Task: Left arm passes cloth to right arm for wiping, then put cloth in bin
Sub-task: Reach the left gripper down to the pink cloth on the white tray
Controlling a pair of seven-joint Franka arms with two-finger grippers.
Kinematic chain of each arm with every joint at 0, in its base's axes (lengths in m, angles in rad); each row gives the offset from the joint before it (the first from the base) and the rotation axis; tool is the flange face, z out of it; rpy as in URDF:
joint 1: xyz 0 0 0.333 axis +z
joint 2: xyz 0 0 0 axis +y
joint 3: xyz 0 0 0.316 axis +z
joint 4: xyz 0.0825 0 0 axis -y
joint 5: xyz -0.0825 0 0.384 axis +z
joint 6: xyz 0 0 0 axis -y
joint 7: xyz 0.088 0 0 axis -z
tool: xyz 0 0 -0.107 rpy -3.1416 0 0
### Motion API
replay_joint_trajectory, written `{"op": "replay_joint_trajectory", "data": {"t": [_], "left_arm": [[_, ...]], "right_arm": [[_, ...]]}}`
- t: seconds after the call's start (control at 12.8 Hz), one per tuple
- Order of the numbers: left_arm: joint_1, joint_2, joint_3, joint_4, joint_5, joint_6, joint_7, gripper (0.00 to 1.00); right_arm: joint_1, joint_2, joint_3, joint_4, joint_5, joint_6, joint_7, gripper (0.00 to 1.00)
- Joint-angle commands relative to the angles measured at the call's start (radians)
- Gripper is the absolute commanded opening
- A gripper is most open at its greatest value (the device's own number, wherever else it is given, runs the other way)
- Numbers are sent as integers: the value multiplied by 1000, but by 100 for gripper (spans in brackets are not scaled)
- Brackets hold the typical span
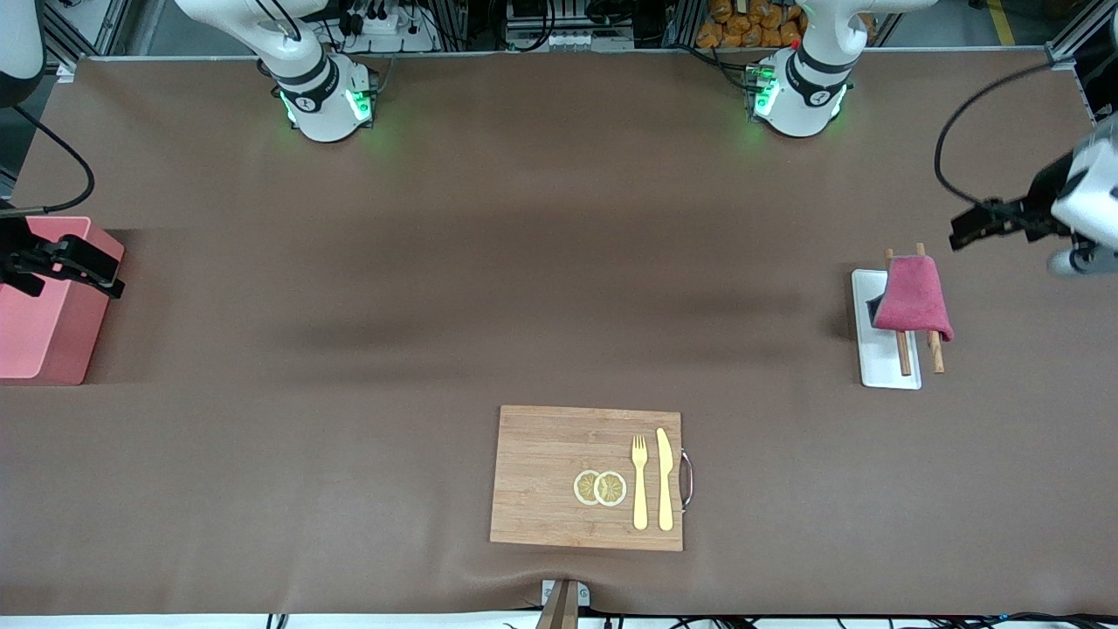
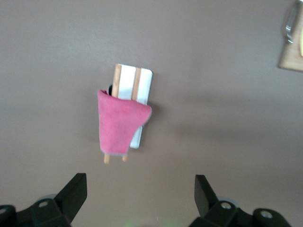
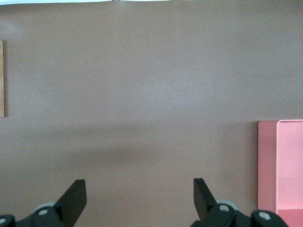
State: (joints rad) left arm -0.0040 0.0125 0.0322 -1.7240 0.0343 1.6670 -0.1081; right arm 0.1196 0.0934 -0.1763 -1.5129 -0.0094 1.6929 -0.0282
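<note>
Front view: high camera facing arm bases, looking down on whole worktop (image 1: 559,288).
Left wrist view: looks down past own open jaws from well above; shares cloth (image 2: 119,124) on tray (image 2: 144,87) and board corner (image 2: 291,59) with front view.
Right wrist view: looks down past own open jaws; shares bin (image 3: 281,165) and board edge with front view.

table (image 1: 524,262): brown cover | top edge: cables, orange packets (image 1: 751,22)

No text, label, brand or number can be read on anything here.
</note>
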Motion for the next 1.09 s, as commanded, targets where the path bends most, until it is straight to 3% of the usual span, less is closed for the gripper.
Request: {"op": "replay_joint_trajectory", "data": {"t": [0.0, 0.16, 0.7, 1.01], "left_arm": [[35, 16, -11, -113, 19, 143, 19, 100], [68, 87, -11, -124, 85, 218, 24, 100], [131, 293, -14, -124, 84, 309, 24, 100], [133, 311, -14, -157, 82, 309, 24, 83]], "right_arm": [[3, 2, 3, 13, -23, -7, -6, 100], [-1, -1, 3, 13, -20, -6, -4, 100], [-5, 2, 1, 19, -29, 27, -6, 100], [-4, 12, 3, 11, -24, 22, 5, 100]]}}
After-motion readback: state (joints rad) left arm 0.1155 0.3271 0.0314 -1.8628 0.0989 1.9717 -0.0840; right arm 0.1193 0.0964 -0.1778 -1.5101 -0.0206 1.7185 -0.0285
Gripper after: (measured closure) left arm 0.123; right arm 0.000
